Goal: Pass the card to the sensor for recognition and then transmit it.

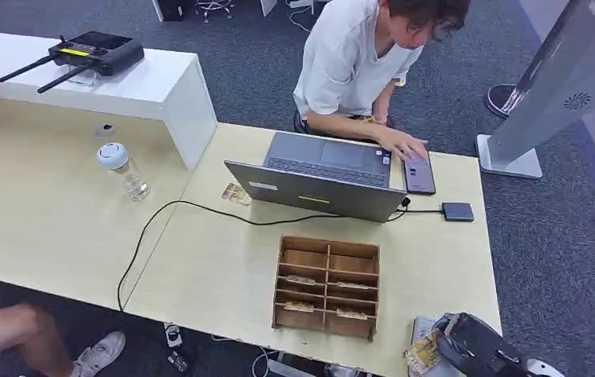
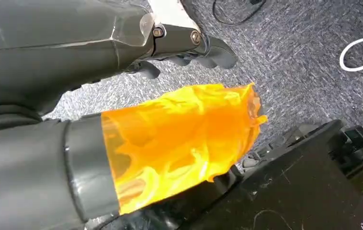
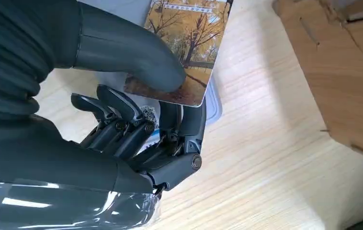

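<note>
A card point(image 3: 184, 43) printed with autumn trees is pinched by my right hand point(image 3: 141, 120), the thumb point(image 3: 136, 57) pressing on its face and the fingers underneath. It sits just over a pale grey sensor pad point(image 3: 214, 103) on the wooden table. In the head view the right hand point(image 1: 475, 345) and the card point(image 1: 424, 351) are at the table's front right corner, over the sensor pad point(image 1: 424, 326). My left hand point(image 2: 189, 45) hangs above the carpet with nothing in it, beside an orange see-through cover point(image 2: 179, 139).
A wooden card box point(image 1: 327, 287) with several cards stands left of my right hand. Behind it are an open laptop point(image 1: 322, 177), a phone point(image 1: 418, 173) under a person's hand point(image 1: 404, 145), a black hub point(image 1: 458, 211), a cable and a bottle point(image 1: 125, 169).
</note>
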